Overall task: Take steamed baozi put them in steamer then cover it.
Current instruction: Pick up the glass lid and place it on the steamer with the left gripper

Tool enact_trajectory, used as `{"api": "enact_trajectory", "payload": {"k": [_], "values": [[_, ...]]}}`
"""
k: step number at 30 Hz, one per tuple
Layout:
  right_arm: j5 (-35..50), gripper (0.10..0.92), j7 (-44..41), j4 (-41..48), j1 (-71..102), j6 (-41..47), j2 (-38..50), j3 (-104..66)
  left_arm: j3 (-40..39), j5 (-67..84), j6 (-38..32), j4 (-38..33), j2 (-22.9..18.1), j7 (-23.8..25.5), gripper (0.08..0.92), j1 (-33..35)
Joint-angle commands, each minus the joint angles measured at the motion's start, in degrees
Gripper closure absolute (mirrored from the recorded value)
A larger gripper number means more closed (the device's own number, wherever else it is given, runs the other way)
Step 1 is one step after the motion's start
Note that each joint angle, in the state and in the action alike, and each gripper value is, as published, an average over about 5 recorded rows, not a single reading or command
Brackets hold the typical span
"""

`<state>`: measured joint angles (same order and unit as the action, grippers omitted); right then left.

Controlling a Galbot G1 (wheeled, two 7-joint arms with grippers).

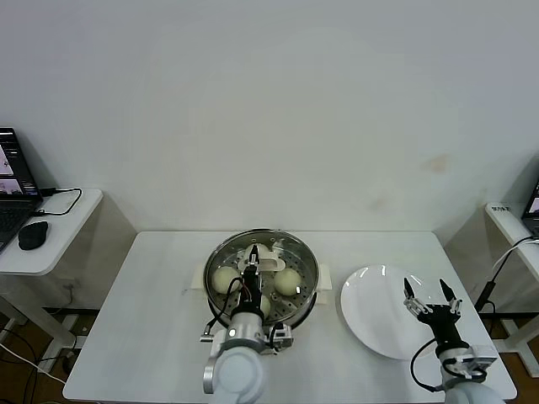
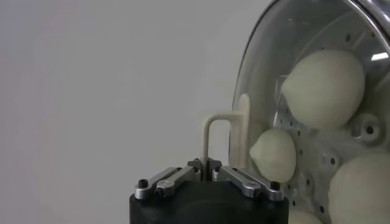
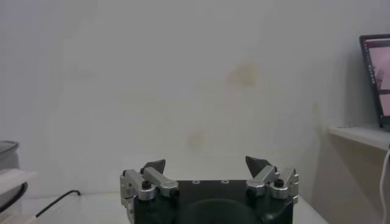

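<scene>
The steamer (image 1: pixel 310 296) stands mid-table with four steamed baozi (image 1: pixel 224 279) on its perforated tray. The clear glass lid (image 2: pixel 268 67) lies over them, and I cannot tell whether it rests fully on the rim. My left gripper (image 1: pixel 251 273) is above the steamer, shut on the lid's cream handle (image 2: pixel 210 131). In the left wrist view the handle's thin bar runs down between the closed fingertips of this left gripper (image 2: pixel 207 165), with baozi (image 2: pixel 323 88) showing through the glass. My right gripper (image 1: pixel 430 294) hovers open and empty over the white plate (image 1: pixel 370 320); the right wrist view shows that gripper (image 3: pixel 207 165) with nothing between its fingers.
A side table (image 1: pixel 59 244) on the left carries a laptop (image 1: pixel 13 189), a mouse (image 1: pixel 34 236) and a cable. Another side table (image 1: pixel 509 223) with a laptop stands at the right. The white work table (image 1: pixel 152 320) ends close in front of me.
</scene>
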<state>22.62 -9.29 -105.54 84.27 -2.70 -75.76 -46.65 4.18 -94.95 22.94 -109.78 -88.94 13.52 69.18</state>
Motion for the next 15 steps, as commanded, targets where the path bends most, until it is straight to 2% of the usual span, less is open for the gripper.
{"api": "enact_trajectory", "payload": {"k": [1, 8, 15], "values": [[-0.08, 0.203, -0.01, -0.01, -0.13, 0.01, -0.02, 0.06, 0.08, 0.19, -0.83, 0.07, 0.05, -0.35, 0.866, 0.42], [-0.13, 0.203, -0.03, -0.05, -0.11, -0.03, -0.05, 0.05, 0.16, -0.88, -1.99, -0.69, 0.65, 1.39, 0.845, 1.08], [-0.22, 0.202, -0.03, -0.05, -0.07, -0.02, -0.17, 0.11, -0.08, -0.67, -1.97, -3.66, 1.04, 2.35, 0.654, 1.46]]}}
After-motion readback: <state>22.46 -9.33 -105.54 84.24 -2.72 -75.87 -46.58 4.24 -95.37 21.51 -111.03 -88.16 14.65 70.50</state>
